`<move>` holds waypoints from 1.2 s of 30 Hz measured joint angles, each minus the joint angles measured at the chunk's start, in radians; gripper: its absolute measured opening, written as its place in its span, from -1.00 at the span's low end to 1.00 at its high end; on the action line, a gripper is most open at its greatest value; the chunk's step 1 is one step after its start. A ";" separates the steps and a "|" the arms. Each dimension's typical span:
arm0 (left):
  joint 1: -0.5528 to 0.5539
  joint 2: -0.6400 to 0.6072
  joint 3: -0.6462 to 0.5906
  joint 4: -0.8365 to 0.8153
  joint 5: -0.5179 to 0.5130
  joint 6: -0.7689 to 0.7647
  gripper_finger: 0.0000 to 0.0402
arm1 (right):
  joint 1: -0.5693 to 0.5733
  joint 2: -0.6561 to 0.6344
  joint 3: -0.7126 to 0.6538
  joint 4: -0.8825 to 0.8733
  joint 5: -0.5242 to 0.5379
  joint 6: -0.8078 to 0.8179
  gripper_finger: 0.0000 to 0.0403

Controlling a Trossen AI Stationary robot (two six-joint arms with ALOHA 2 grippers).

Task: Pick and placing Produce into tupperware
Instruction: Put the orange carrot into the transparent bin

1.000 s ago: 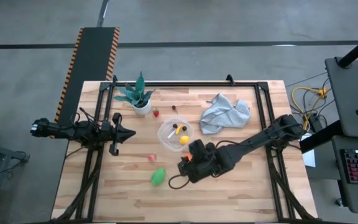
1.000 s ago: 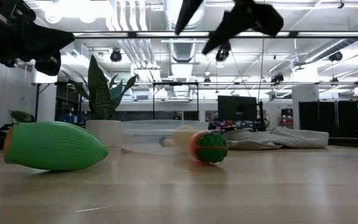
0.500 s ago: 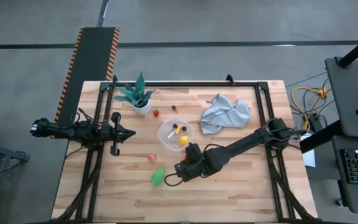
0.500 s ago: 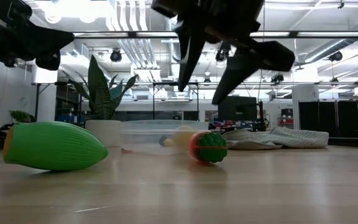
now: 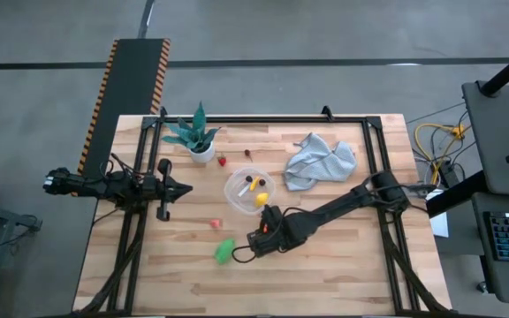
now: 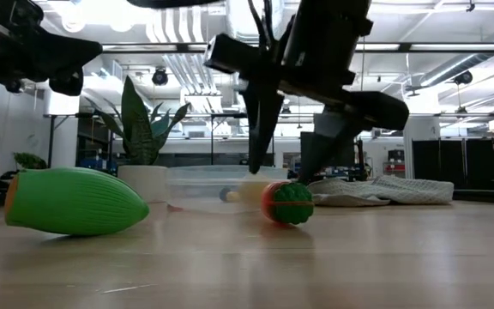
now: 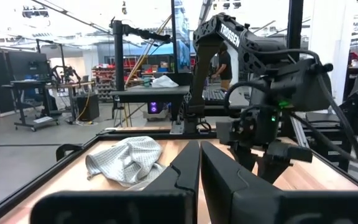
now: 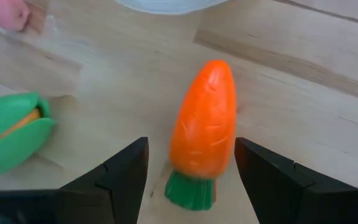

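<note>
Leaving bare wood toward the near edge of the table (image 5: 325, 274), the right gripper (image 8: 191, 168) sits low over the orange carrot (image 8: 205, 127), fingers (image 8: 124, 168) spread wide on either side without touching it. Just beside lie the green corn piece (image 5: 225, 251) and a pink piece (image 5: 216, 223). Beyond stands the tupperware (image 5: 249, 191), its contents hard to make out. At the table's left edge, the left gripper (image 7: 199, 180) waits with fingers closed.

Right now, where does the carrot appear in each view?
High: carrot, under the right gripper, below the tub.
Low: centre, before the tub.
Left wrist: not visible.
Right wrist: centre, between the fingers.
Shared landmark: green corn.
</note>
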 joint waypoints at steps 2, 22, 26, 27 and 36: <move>-0.001 0.000 0.000 0.000 0.008 0.000 -1.00 | -0.004 0.010 0.000 0.000 0.000 0.000 0.14; -0.001 0.000 0.000 0.000 0.049 0.000 -1.00 | -0.050 0.076 0.000 0.008 -0.076 -0.080 0.14; -0.001 0.000 0.000 0.000 0.050 0.000 -1.00 | -0.053 0.080 0.000 0.008 -0.077 -0.112 0.11; 0.000 0.000 0.000 0.000 0.049 0.000 -1.00 | -0.053 0.081 0.000 0.009 -0.077 -0.120 0.11; 0.000 0.000 0.000 0.000 0.050 0.000 -1.00 | -0.053 0.083 0.000 0.005 -0.072 -0.139 0.03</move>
